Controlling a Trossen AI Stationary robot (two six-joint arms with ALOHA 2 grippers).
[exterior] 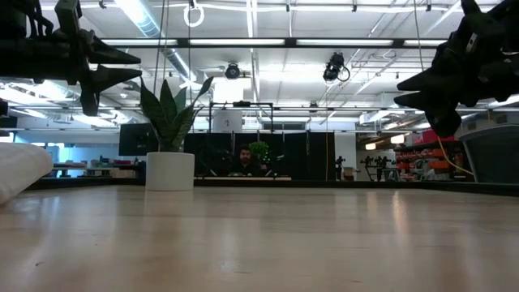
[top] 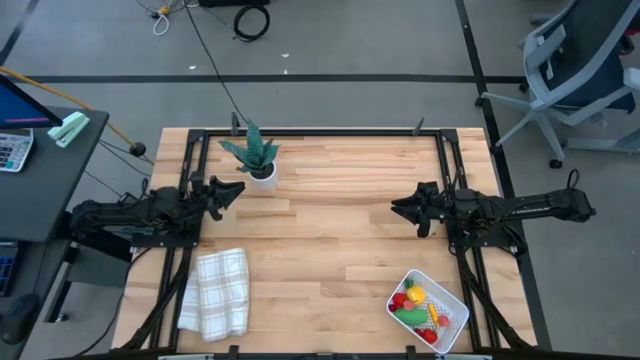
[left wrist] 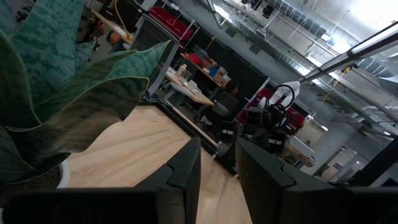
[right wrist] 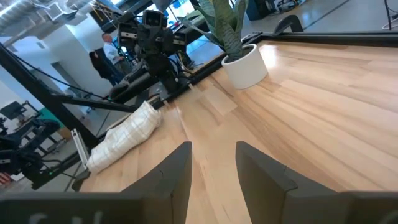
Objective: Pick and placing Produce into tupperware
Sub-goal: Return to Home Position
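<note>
Wood table [top: 340, 240]: plant [top: 255, 155] beside left gripper [top: 240, 190], cloth [top: 220, 292] near; produce [top: 420, 305] in tupperware [top: 446, 291] near right gripper [top: 395, 208]; fingers [left wrist: 183, 177] parted, empty.

Bench: you have a pale wooden plank bench [top: 340, 230], rectangular, with dark rails along its far edge and both sides.
Far side, left arm's half: you'll find a spiky green plant [top: 255, 152] standing upright in its white pot.
Near edge, left arm's half: a folded white checked cloth [top: 218, 292] lies flat.
Near corner, right arm's half: the white tupperware [top: 447, 291] sits turned at an angle, well apart from the cloth.
</note>
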